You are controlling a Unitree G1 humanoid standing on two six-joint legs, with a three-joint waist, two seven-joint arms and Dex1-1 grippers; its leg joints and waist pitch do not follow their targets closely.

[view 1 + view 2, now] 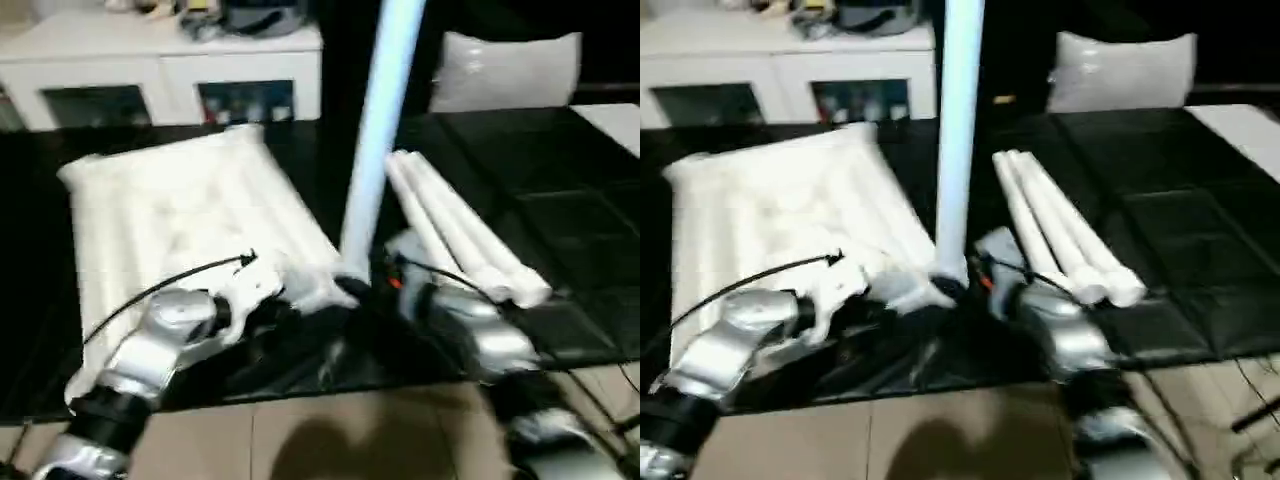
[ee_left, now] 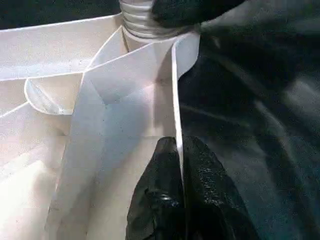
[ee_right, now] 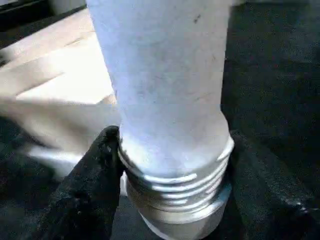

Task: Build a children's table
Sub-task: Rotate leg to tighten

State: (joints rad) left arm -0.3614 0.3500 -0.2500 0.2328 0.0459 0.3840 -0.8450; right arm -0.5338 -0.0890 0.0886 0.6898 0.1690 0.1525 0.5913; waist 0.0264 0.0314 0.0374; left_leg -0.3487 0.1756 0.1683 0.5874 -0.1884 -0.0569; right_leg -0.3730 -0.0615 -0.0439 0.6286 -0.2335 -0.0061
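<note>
A white plastic tabletop (image 1: 190,215), its underside crossed by raised white ribs, lies on a glossy black mat (image 1: 560,190) marked with a faint grid of seams. One white leg (image 1: 375,150) stands upright with a pale blue cast; its lower end carries ridged, silvery-white threads. Three more white legs (image 1: 460,225) lie together on the black mat. The left end effector (image 2: 182,200) and the right end effector (image 3: 170,185) both have shiny black fingers (image 3: 92,185), on silver forearms (image 1: 160,345) with black cables. Behind stand a white cabinet (image 1: 165,70) with dark glass doors and a white cushion (image 1: 505,70). The floor (image 1: 350,435) is beige tile.
</note>
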